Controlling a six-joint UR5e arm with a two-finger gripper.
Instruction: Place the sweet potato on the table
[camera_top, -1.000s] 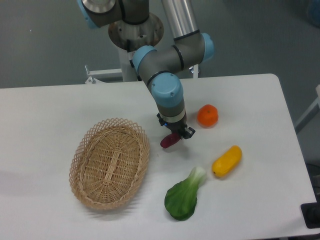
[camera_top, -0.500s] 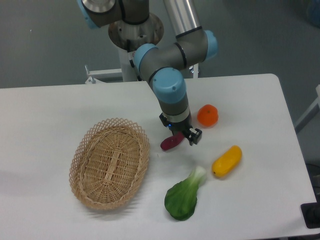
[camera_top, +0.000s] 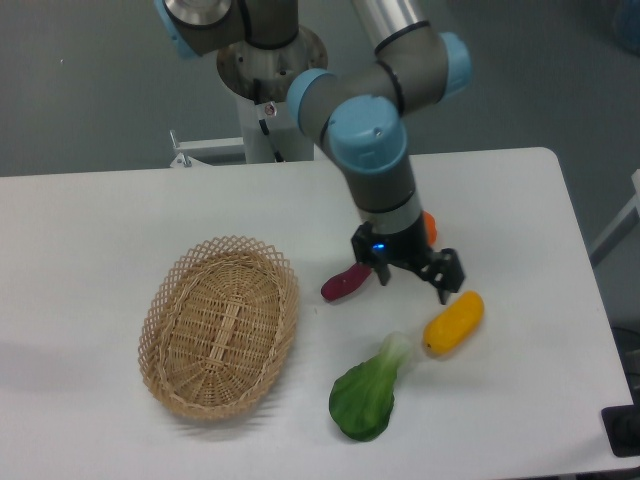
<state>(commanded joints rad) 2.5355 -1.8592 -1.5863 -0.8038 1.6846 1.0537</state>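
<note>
The sweet potato (camera_top: 343, 283), small, dark reddish-purple and finger-like, lies on the white table (camera_top: 100, 210) just right of the wicker basket. My gripper (camera_top: 413, 281) is open and empty. It hangs above the table to the right of the sweet potato, apart from it, its fingers spread between the sweet potato and the yellow vegetable.
An oval wicker basket (camera_top: 219, 325) sits left of the sweet potato. A yellow oblong vegetable (camera_top: 454, 322) lies under the gripper's right finger. A round orange fruit (camera_top: 429, 226) is mostly hidden behind the arm. A green leafy vegetable (camera_top: 368, 392) lies near the front.
The gripper has opened, let go of the sweet potato, and moved right and up. The sweet potato stays on the table where it was set.
</note>
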